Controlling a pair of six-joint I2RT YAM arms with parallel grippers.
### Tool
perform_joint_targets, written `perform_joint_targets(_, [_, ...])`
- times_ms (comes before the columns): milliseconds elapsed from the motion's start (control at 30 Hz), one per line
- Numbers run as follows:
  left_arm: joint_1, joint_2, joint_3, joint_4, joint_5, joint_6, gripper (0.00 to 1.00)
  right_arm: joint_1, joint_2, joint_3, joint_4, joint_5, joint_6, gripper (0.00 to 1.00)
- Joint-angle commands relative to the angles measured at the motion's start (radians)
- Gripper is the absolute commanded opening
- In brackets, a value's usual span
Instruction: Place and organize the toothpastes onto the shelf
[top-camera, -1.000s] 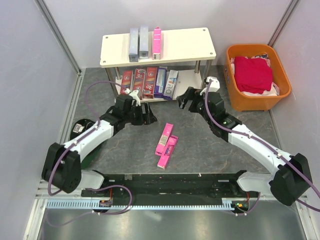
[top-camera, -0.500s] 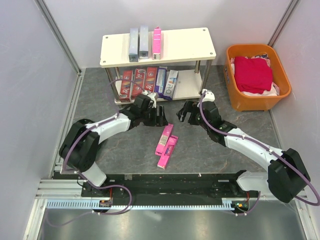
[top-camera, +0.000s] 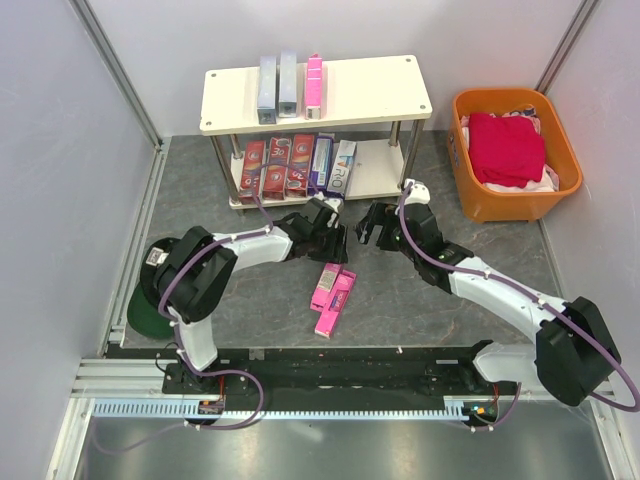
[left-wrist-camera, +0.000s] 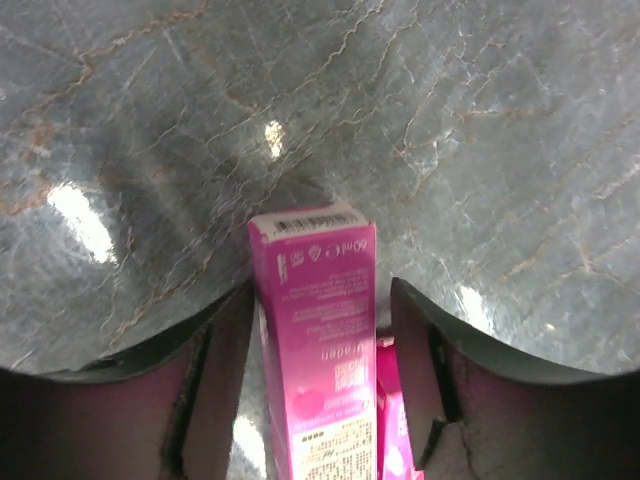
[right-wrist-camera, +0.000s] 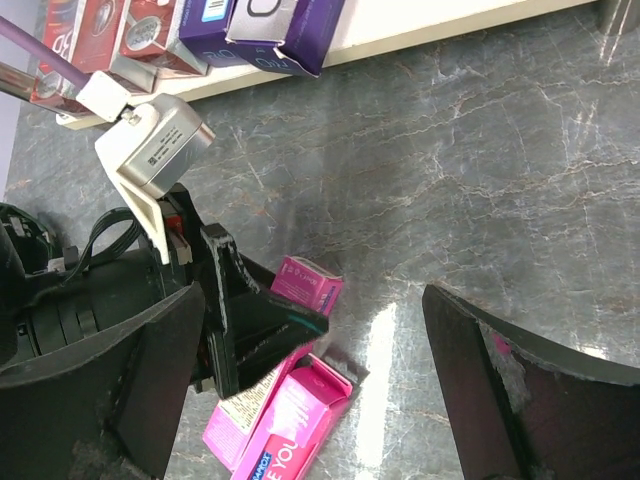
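Note:
Two pink toothpastes lie side by side on the dark floor, an upper carton (top-camera: 326, 284) and a lower one (top-camera: 336, 306). My left gripper (top-camera: 334, 247) is down over the upper carton (left-wrist-camera: 318, 340). Its fingers straddle the carton with a small gap on each side, so it is open. The second pink carton (left-wrist-camera: 392, 425) shows beside the right finger. My right gripper (top-camera: 368, 226) hovers wide open just right of them, holding nothing. The shelf (top-camera: 370, 92) carries two silver-grey cartons (top-camera: 268, 88) and a pink one (top-camera: 314, 82) on top. Red (top-camera: 277, 165), purple (top-camera: 321, 162) and white (top-camera: 342, 168) cartons lie below.
An orange basket (top-camera: 500, 207) with red cloth stands at the back right. A dark green object (top-camera: 140, 322) lies by the left arm's base. Grey walls close in on both sides. The left arm's wrist camera (right-wrist-camera: 150, 145) sits close to my right gripper.
My left arm swung right from the shelf front to the pink cartons, and its jaws narrowed around the upper one. My right gripper came down a little and has stayed open.

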Motion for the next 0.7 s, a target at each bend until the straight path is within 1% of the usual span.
perform_joint_targets(0, [-0.024, 0.031, 0.053, -0.005, -0.116, 0.037, 0.53, -0.001, -0.028, -0.014, 0.005, 0.017, 0.009, 0.98])
perform_joint_targets(100, [-0.029, 0.038, 0.06, -0.024, -0.165, 0.033, 0.42, 0.001, -0.034, -0.014, 0.0, 0.021, 0.006, 0.98])
perform_joint_targets(200, [-0.029, 0.009, 0.047, -0.027, -0.195, 0.03, 0.38, -0.001, -0.038, -0.014, -0.001, 0.021, 0.006, 0.98])
perform_joint_targets(400, [-0.015, -0.096, 0.026, -0.027, -0.203, 0.033, 0.36, -0.001, -0.048, -0.008, -0.001, 0.015, 0.004, 0.98])
perform_joint_targets(533, [0.019, -0.165, 0.006, -0.022, -0.15, 0.025, 0.36, -0.001, -0.054, 0.0, 0.0, -0.002, -0.008, 0.98])
perform_joint_targets(633, [0.069, -0.226, -0.032, 0.011, -0.061, 0.008, 0.36, -0.001, -0.055, 0.006, 0.01, -0.031, -0.019, 0.98])
perform_joint_targets(667, [0.086, -0.241, -0.057, 0.025, 0.005, 0.002, 0.36, 0.001, -0.055, 0.007, 0.013, -0.052, -0.025, 0.98])
